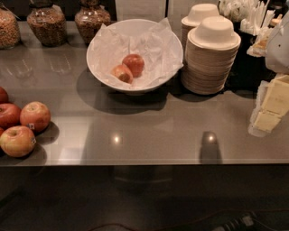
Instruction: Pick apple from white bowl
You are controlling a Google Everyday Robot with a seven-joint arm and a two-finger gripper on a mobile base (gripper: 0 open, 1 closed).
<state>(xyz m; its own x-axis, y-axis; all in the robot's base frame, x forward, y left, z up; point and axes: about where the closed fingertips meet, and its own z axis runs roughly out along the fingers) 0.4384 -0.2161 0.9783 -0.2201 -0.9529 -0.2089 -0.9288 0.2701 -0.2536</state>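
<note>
The white bowl [135, 88] stands at the back middle of the counter, lined with crinkled white paper. Two apples lie in it side by side. The apple [134, 64] is the small deep-red one on the right. A paler yellowish-orange apple [122, 73] touches it on the left. My gripper [268, 110] is at the right edge of the view, well above the counter, well to the right of the bowl and beyond the stacked plates. It holds nothing that I can see.
Stacks of cream disposable bowls and plates [211, 58] stand just right of the white bowl. Glass jars [46, 25] line the back left. Larger stickered apples [34, 116] lie at the left edge. White cutlery [246, 11] is at the back right. The counter's front edge [144, 163] runs across.
</note>
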